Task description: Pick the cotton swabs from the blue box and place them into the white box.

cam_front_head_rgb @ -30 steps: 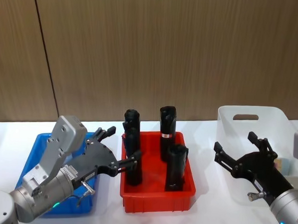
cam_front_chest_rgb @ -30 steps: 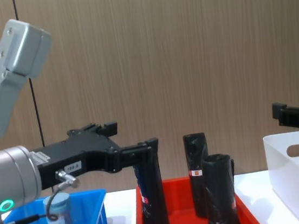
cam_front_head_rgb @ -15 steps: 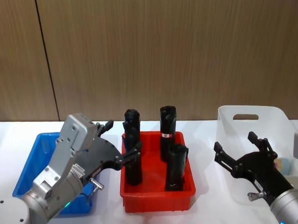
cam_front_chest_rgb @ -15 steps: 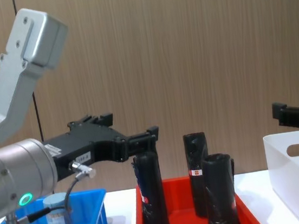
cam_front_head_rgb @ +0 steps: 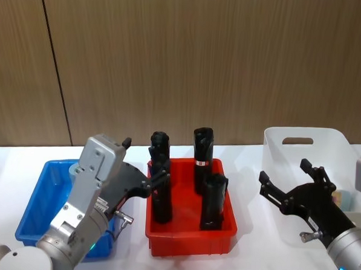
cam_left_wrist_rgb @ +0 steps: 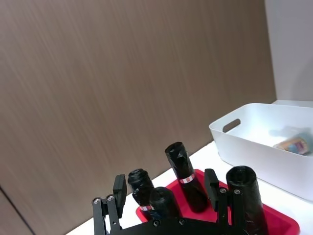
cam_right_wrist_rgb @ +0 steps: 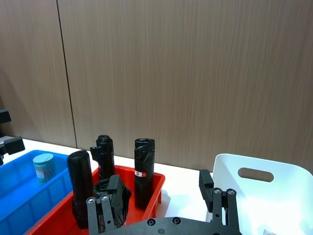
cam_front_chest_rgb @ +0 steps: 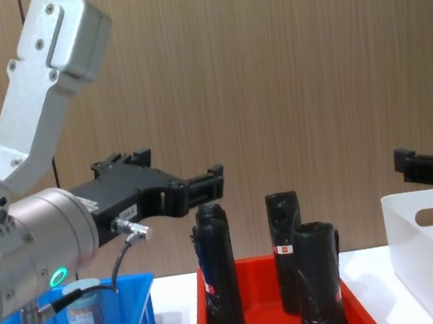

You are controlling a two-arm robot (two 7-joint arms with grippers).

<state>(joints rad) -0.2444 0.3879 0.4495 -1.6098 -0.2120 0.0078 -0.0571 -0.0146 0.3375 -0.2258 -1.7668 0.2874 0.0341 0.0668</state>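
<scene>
Table [cam_front_head_rgb: 253, 257], left to right: crate [cam_front_head_rgb: 44, 188], tray [cam_front_head_rgb: 190, 239], bin [cam_front_head_rgb: 277, 146]. Crate and tray sit just beside each other; the bin is set apart from the tray. Wall [cam_front_head_rgb: 232, 65] is behind all three. One swab jar [cam_front_chest_rgb: 85, 316] stands in the crate. Four rolls [cam_front_head_rgb: 214, 200] stand in the tray, two at the back and two in front. A second jar [cam_left_wrist_rgb: 293, 145] lies in the bin. My left gripper [cam_front_head_rgb: 144, 163] hangs over the crate's tray-side edge, near the front-left roll. My right gripper [cam_front_head_rgb: 284, 171] hangs before the bin, on its tray side.
</scene>
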